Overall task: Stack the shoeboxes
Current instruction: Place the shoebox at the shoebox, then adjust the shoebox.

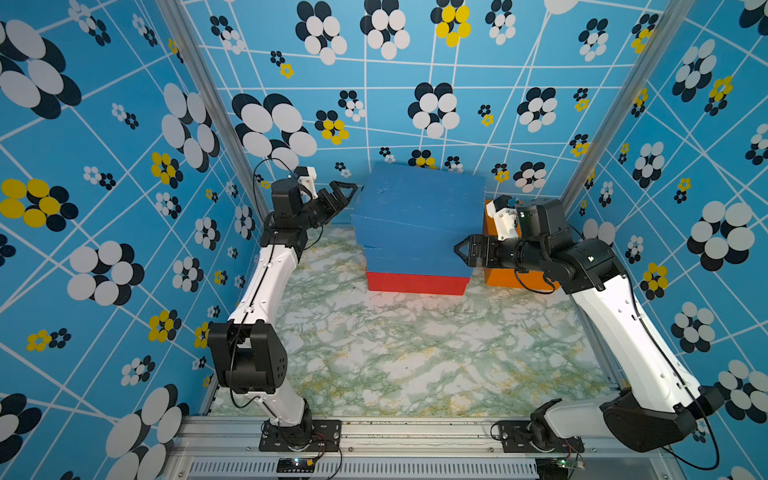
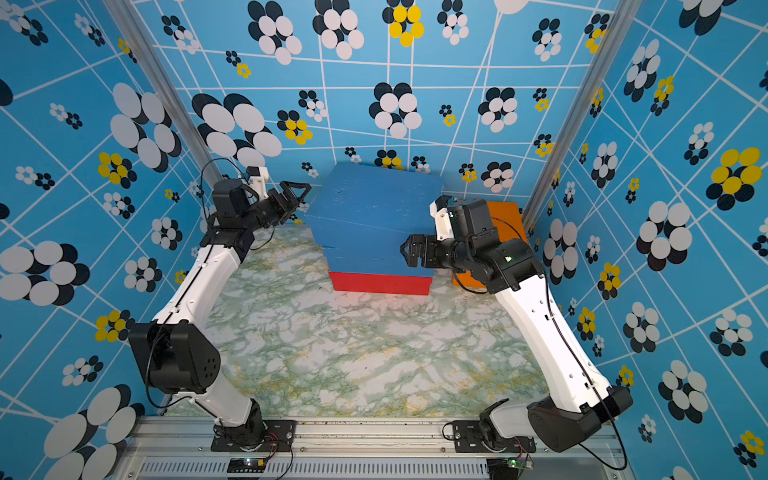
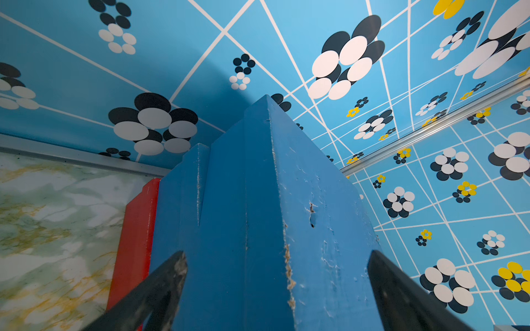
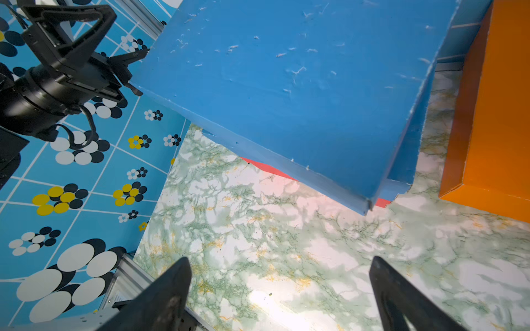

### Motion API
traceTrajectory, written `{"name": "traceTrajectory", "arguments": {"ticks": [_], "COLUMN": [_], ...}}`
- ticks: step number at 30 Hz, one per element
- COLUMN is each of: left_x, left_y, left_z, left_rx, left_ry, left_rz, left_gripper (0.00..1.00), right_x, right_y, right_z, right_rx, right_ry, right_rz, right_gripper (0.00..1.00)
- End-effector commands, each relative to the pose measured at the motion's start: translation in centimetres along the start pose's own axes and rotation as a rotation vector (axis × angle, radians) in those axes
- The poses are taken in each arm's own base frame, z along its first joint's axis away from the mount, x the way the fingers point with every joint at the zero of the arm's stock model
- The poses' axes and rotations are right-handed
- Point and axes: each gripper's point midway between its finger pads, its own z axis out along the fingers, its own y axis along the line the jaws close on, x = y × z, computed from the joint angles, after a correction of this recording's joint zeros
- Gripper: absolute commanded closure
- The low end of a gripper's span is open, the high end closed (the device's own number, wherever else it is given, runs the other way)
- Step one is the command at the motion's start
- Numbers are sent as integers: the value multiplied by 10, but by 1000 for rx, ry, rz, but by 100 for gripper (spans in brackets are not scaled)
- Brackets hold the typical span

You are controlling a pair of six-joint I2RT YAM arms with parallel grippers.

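Three of four stacked: two matte blue lidded shoeboxes (image 1: pixel 419 195) sat skewed on the red shoebox (image 1: pixel 415 284), far-centre worktop (image 1: pixel 374 353); orange shoebox (image 1: pixel 498 277) sat loose just right; left end effector (image 1: pixel 348 194) and right end effector (image 1: pixel 461 251) were spread, empty.

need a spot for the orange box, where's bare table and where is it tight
Free: the broad marble tabletop in front of the red box, out to the front rail. Crowded: the back, where the stack, orange box, left gripper and right gripper bunch; only a narrow strip parts stack from orange box.
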Motion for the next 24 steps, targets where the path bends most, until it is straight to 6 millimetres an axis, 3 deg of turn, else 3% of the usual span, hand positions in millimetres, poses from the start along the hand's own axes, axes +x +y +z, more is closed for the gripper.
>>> {"name": "traceTrajectory", "arguments": {"ticks": [1,9,24], "left_x": [-9,-8,18], "left_y": [-8,-2,-4], "left_z": [-3,6,10], "left_rx": [48,68,90], "left_ry": [-32,-37,-4], "left_rz": [10,-14,-34], "left_gripper": [1,0,0], "right_x": [2,6,-17], "right_y": [-2,-3,-15], "right_z": [8,28,40], "right_rx": [14,16,106], "right_ry": [13,79,49], "right_rz": [-12,-21,-50], "right_gripper": [1,1,1]}}
